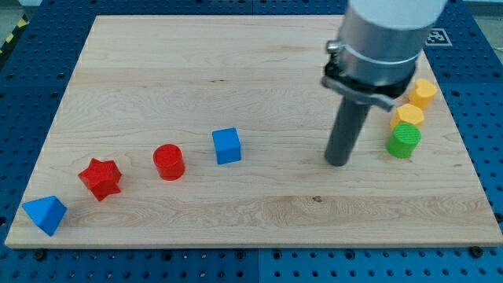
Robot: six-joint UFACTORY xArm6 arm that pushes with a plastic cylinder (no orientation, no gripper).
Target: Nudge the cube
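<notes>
We count seven blocks on the wooden desk: two blue, two red, two yellow and one green.

The arm ends in a straight dark rod rather than a claw, so it has nothing to clench or release. Our tip rests on bare wood and touches no block.

The blue cube sits well to the view's left of our tip, at about the same height in the view, with open board between them. Further left, in a line dropping toward the view's bottom left corner, come the red cylinder, the red star and the blue wedge-like block.

To the view's right of our tip, near it, stands the green cylinder. Just above and touching it is the lower yellow block, and the upper yellow block is beyond that. These three crowd the desk's right edge.

We see no readable writing. A black-and-white marker peeks out behind the arm at the view's top right. A blue perforated surface surrounds the desk, with yellow-and-black striped tape at the view's top left.
</notes>
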